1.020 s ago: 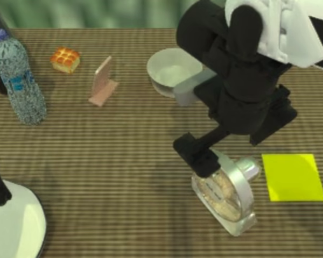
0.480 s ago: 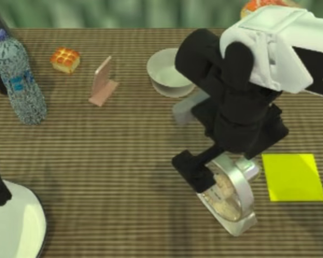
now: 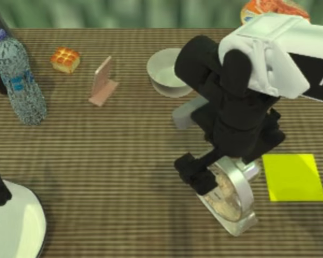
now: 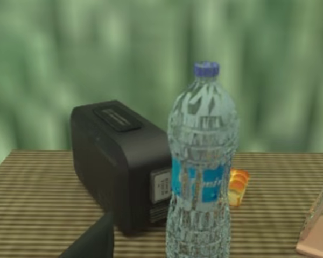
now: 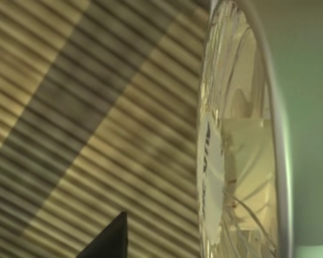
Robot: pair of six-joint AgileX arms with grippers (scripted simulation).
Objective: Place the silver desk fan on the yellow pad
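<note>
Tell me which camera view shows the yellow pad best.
The top view: the yellow pad lies fully visible and uncovered on the table's right side, apart from the silver desk fan that the right gripper is at. The right wrist view shows only the fan's grille and the table; the left wrist view shows no pad.

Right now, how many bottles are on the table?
1: the water bottle stands at the table's far left, beside a black box. The right arm hides some tabletop, so another could be hidden.

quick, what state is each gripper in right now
Left gripper: out of the top view at the table's left; only one dark fingertip shows, so cannot be told.
Right gripper: down at the silver desk fan; grip cannot be told.
</note>
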